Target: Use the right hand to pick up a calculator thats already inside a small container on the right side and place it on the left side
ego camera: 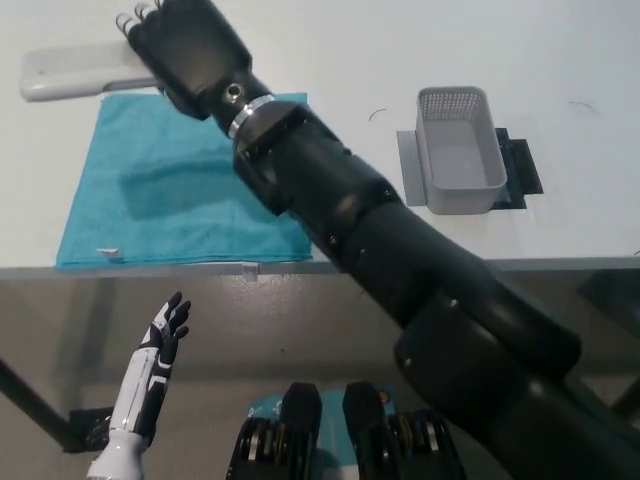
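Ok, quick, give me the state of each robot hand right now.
Left robot hand: open, holding nothing, resting in front of the table edge.
Right robot hand: shut on the calculator, held above the teal cloth.
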You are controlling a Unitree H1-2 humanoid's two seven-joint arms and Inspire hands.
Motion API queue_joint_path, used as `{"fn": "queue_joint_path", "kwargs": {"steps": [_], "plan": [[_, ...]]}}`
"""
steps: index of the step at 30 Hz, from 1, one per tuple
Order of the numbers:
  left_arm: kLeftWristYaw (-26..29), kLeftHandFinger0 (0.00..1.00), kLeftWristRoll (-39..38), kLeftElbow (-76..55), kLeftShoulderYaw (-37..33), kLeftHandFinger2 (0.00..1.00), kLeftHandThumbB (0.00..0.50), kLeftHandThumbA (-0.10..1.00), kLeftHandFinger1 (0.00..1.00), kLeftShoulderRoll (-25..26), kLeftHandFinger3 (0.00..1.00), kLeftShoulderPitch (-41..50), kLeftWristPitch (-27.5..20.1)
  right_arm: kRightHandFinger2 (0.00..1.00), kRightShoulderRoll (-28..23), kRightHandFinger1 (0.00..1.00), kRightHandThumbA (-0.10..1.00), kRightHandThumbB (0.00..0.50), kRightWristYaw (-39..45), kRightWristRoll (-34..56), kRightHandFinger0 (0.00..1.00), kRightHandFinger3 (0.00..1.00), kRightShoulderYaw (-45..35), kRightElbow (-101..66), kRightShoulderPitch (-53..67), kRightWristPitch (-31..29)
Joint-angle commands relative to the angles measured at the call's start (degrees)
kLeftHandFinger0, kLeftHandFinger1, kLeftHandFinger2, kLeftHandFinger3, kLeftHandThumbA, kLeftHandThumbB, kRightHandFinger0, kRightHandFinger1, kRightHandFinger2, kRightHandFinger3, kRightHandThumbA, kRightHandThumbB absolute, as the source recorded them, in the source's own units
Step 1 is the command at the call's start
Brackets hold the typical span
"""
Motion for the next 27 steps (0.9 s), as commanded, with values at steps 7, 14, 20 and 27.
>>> {"fn": "queue_joint_path", "kwargs": {"steps": [7,14,20,27], "plan": [[1.26,1.0,1.5,-2.85,0.0,1.0,0.011,1.0,1.0,0.48,1.0,1.94,-2.6,0.08,2.18,0.0,-0.1,0.373,3.87,4.96,0.0,0.43,0.64,2.22,-3.42,1.67],[1.28,1.0,2.85,-3.87,-1.08,1.0,0.013,1.0,1.0,0.25,1.0,5.28,-2.6,0.12,2.82,0.0,-0.1,0.372,7.69,5.8,0.0,0.46,1.62,2.96,0.68,5.07],[2.02,1.0,3.93,-4.46,-1.94,1.0,0.0,1.0,1.0,0.54,1.0,7.2,-2.6,0.16,2.69,0.0,-0.1,0.368,8.2,6.64,0.0,0.53,2.42,3.03,4.3,6.39],[2.05,1.0,4.22,-4.39,-1.99,1.0,0.0,1.0,1.0,0.65,1.0,7.3,-2.6,0.18,1.27,0.0,-0.1,0.364,6.82,7.31,0.0,0.54,3.2,2.88,5.78,5.75]]}}
